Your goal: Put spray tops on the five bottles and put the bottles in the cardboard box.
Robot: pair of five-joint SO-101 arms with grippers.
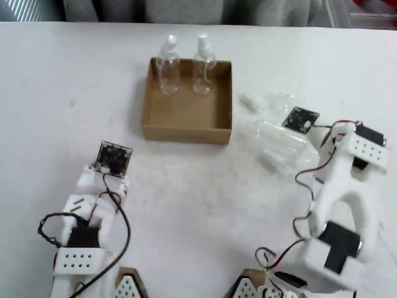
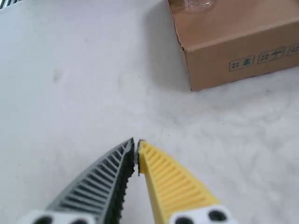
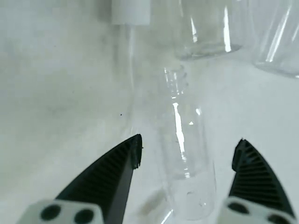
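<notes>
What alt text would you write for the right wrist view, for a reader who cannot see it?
The right gripper, open, frames a clear bottle without a top, lying on the white table. A spray top lies beside it; two more clear bottles are beyond.

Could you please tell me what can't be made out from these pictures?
High view: the loose clear bottles right of the cardboard box blur into the white table; their count is unclear.
Right wrist view: the spray top and two farther bottles are cut off by the edge.
Left wrist view: the box's inside is cut off by the edge.
</notes>
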